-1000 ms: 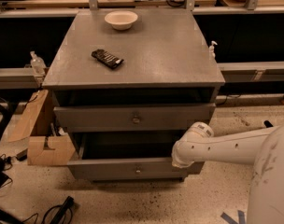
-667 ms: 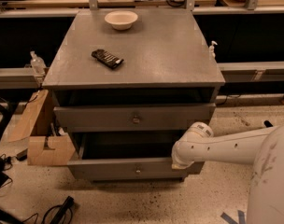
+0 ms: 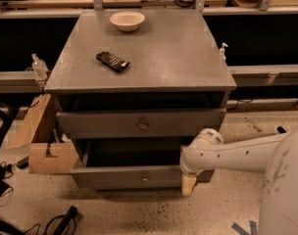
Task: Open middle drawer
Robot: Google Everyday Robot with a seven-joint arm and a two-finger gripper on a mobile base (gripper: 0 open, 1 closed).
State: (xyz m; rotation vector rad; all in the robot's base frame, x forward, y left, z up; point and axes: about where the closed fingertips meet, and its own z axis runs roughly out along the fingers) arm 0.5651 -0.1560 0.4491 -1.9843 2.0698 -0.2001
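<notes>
The grey cabinet (image 3: 154,58) shows two drawer fronts, each with a small round knob. The upper front (image 3: 90,124) sticks out a little. Below it, the middle drawer (image 3: 110,177) is pulled out further, with its knob (image 3: 145,178) at centre and a dark interior behind the front. My gripper (image 3: 188,182) is at the right end of this drawer's front, low down and touching or very near its corner. My white arm (image 3: 247,153) reaches in from the right. The floor below this drawer is in view.
A white bowl (image 3: 127,20) and a dark snack bar (image 3: 112,61) lie on the cabinet top. A cardboard box (image 3: 46,146) stands on the floor at the left of the cabinet. Cables (image 3: 61,222) lie on the speckled floor at bottom left. Benches run behind.
</notes>
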